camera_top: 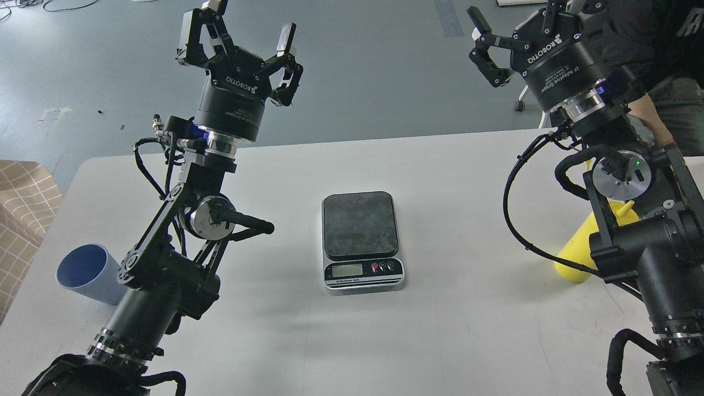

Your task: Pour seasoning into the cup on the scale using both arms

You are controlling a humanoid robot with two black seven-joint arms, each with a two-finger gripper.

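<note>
The scale point(361, 231) sits at the table's middle, its dark plate bare and its display facing me. The light blue cup point(88, 274) stands on the table at the left edge, partly behind my left arm. The yellow seasoning bottle point(584, 247) stands at the right, largely hidden behind my right arm. My left gripper point(250, 30) is raised well above the table's far edge, open and holding nothing. My right gripper point(514, 25) is raised at the upper right, also open and empty; one of its fingers is cut off by the frame's top.
The white table point(440, 192) spreads around the scale. A tan checked cloth point(25, 198) lies off the table's left edge. A person point(654, 93) sits behind my right arm at the far right. Grey floor lies beyond the table.
</note>
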